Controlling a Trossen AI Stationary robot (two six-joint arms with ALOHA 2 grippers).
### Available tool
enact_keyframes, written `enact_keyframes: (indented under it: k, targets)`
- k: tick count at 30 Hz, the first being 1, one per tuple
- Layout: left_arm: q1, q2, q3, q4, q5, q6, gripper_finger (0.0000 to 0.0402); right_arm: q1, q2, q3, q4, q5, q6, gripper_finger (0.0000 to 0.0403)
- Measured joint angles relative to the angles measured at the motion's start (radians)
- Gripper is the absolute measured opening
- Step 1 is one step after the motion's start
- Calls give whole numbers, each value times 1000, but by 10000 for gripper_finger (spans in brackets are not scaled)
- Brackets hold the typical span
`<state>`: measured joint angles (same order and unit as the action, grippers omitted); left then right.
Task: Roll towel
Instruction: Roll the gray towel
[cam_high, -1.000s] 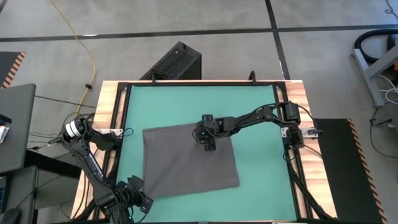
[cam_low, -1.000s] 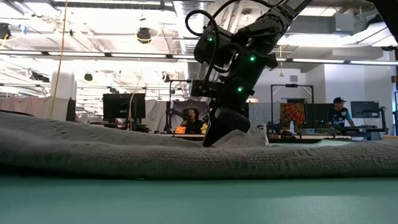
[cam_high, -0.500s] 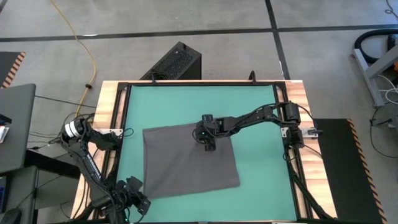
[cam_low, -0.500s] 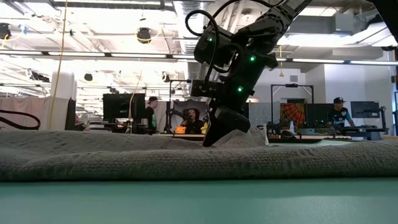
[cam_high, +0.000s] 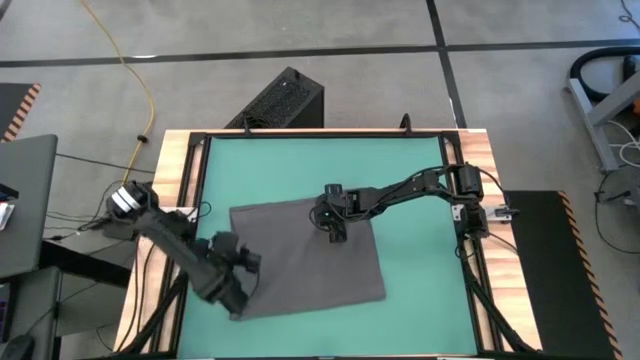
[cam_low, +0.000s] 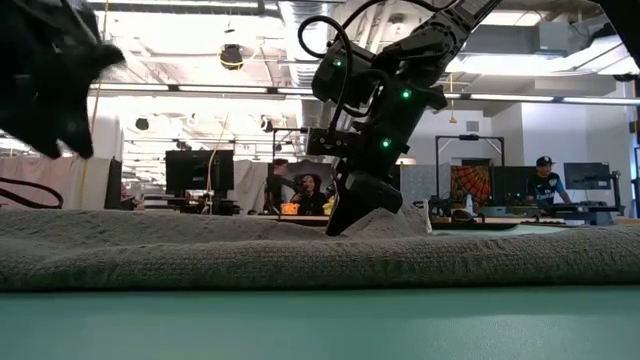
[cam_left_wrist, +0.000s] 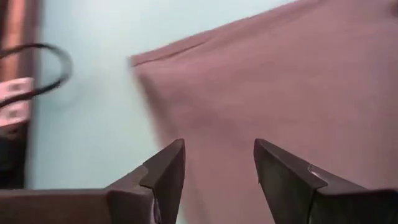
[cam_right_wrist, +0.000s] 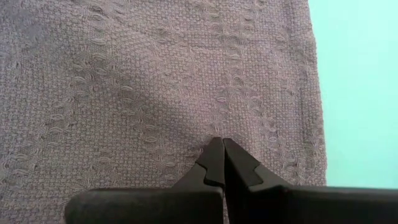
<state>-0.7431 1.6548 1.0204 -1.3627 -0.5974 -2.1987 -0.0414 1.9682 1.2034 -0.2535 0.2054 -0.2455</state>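
Observation:
The towel (cam_high: 300, 255), a dark grey cloth, lies spread flat on the green mat (cam_high: 400, 170). My right gripper (cam_high: 335, 233) is shut, with its tips on the towel near the far right corner (cam_right_wrist: 219, 146). My left gripper (cam_high: 238, 268) hovers open above the towel's left edge (cam_left_wrist: 158, 118), touching nothing. In the low view it hangs well clear of the cloth (cam_low: 55, 80). The left wrist view shows the towel's far left corner (cam_left_wrist: 134, 59). My right gripper presses its shut fingertips (cam_right_wrist: 214, 155) down on the towel's top face, a little in from its right edge (cam_right_wrist: 311, 93). The fingers slant down from the table's right side. The cloth (cam_low: 405, 222) is puckered up beside the fingers; the rest lies flat on the mat.
A black frame (cam_high: 200, 140) and wooden table borders (cam_high: 175, 160) surround the mat. A cable loop (cam_high: 200, 212) lies by the mat's left edge. A black box (cam_high: 280, 100) stands on the floor beyond the far edge. People sit in the room behind (cam_low: 310, 190).
My left gripper has swung from over the mat's near left corner inward and toward the far edge. It now hangs over the towel's left edge and has tipped further downward. The right gripper and the towel have kept still.

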Motion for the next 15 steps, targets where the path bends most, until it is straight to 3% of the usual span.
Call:
enact_keyframes:
  k: [4,10,15]
  targets:
    - [24,-177,-152,199,82,87,181,0,0,0,-1,0,0,15]
    - [14,-479,-363,249,21,-1,181,0,0,0,0,0,0,15]
    - [39,-599,-489,353,-55,-51,181,0,0,0,1,0,0,15]
